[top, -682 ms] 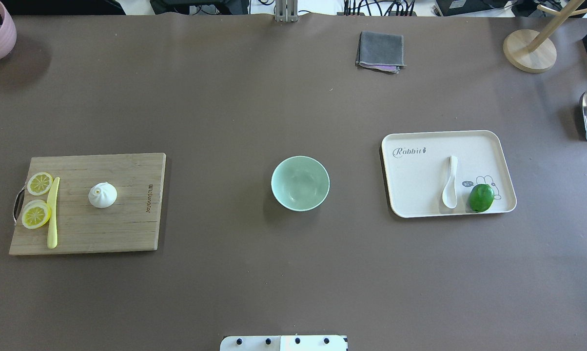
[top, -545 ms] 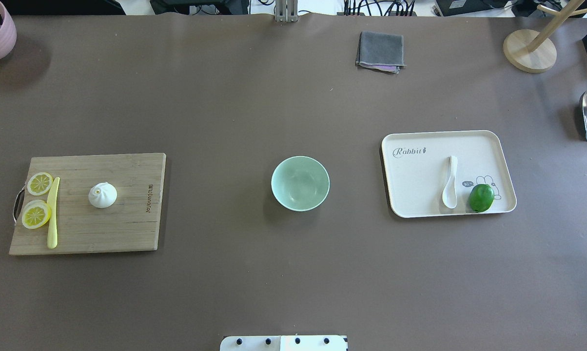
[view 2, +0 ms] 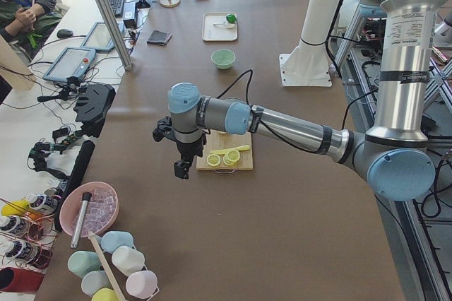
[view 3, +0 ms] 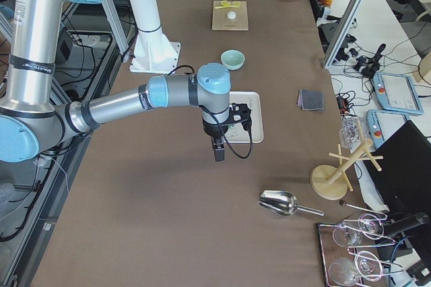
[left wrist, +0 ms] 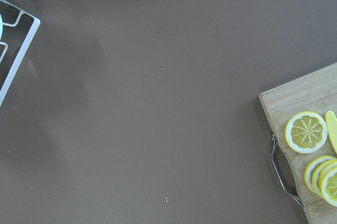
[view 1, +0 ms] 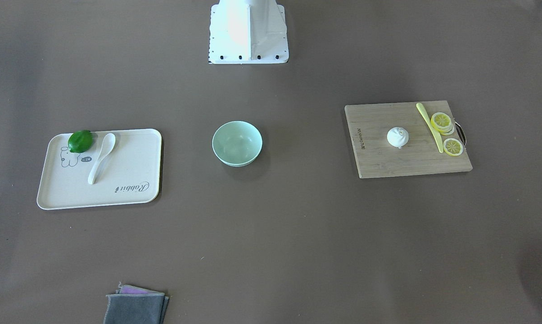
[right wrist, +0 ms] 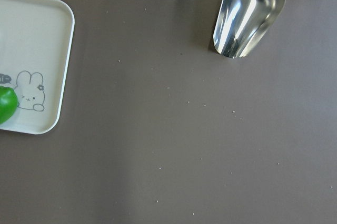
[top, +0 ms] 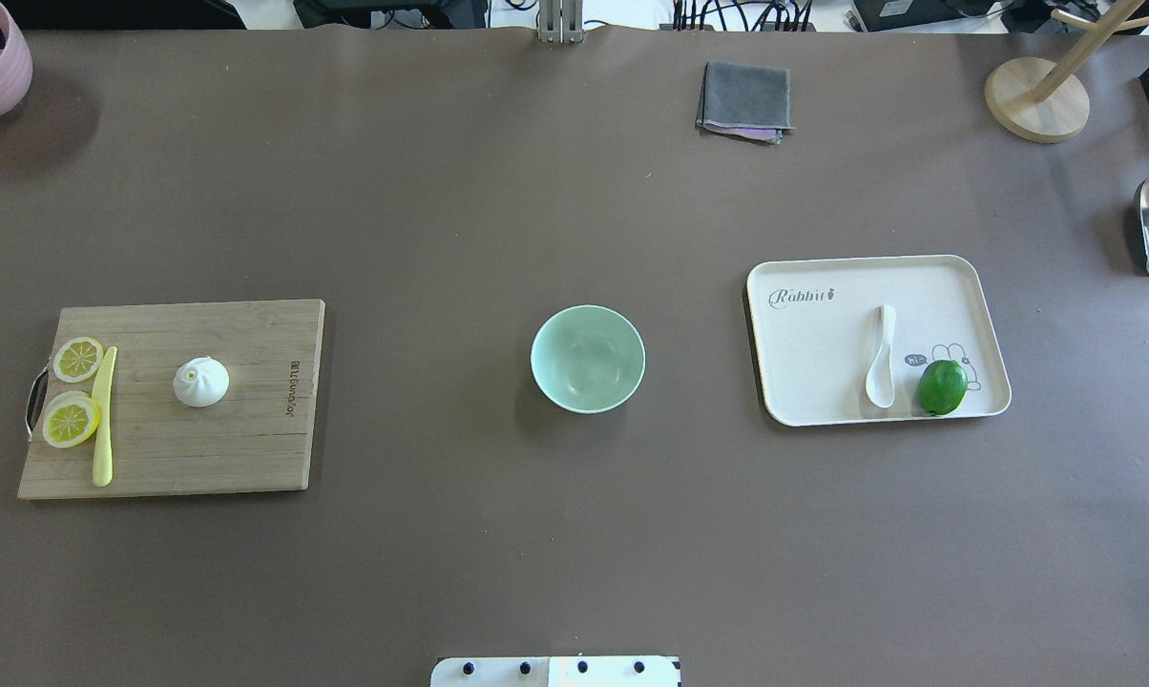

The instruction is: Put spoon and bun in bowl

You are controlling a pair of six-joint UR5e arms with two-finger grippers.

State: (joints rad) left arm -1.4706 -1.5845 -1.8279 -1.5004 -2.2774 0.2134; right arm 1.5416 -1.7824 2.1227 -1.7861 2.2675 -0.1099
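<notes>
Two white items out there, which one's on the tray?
The spoon, lying on the tray beside the green fruit. The bun sits on the wooden cutting board instead.

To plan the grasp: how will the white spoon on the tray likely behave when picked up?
The spoon looks glossy and hard, so probably stiff but slippery. It lies loose on the smooth tray, so a push may slide or spin it. The round lime close beside its scoop could roll if nudged.

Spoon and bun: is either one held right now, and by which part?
Neither is held: the spoon lies on the tray, the bun on the cutting board.
</notes>
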